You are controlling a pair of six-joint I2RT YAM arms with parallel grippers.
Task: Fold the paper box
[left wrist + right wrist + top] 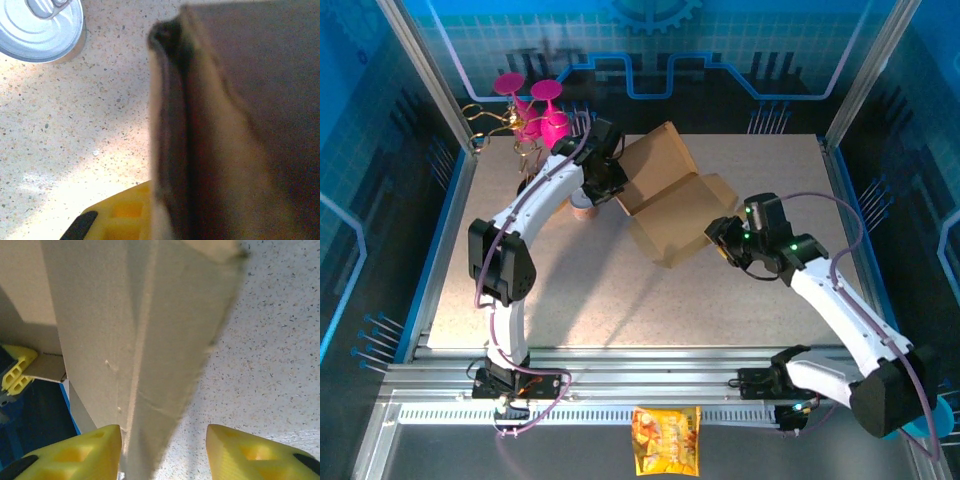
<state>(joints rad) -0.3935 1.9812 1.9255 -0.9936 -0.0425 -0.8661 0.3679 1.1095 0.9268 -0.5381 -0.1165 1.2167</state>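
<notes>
The paper box [670, 200] is a brown cardboard sheet, partly folded, held up above mid-table with panels raised. My left gripper [612, 180] is at its back left edge. In the left wrist view one yellow finger [120, 217] presses against a blurred, dark cardboard panel [225, 125] that hides the other finger, so the gripper looks shut on it. My right gripper [723, 238] is at the box's right near corner. It stands open [164, 455], and an upright cardboard flap [145, 340] rises between its fingers, close to the left one [85, 452].
A silver can [42, 25] stands beside the left gripper, seen as the can [582, 208] under the left arm. Pink stemmed cups [535, 105] and gold wire items [495, 120] sit at the back left. A yellow snack bag [667, 440] lies off the table's front.
</notes>
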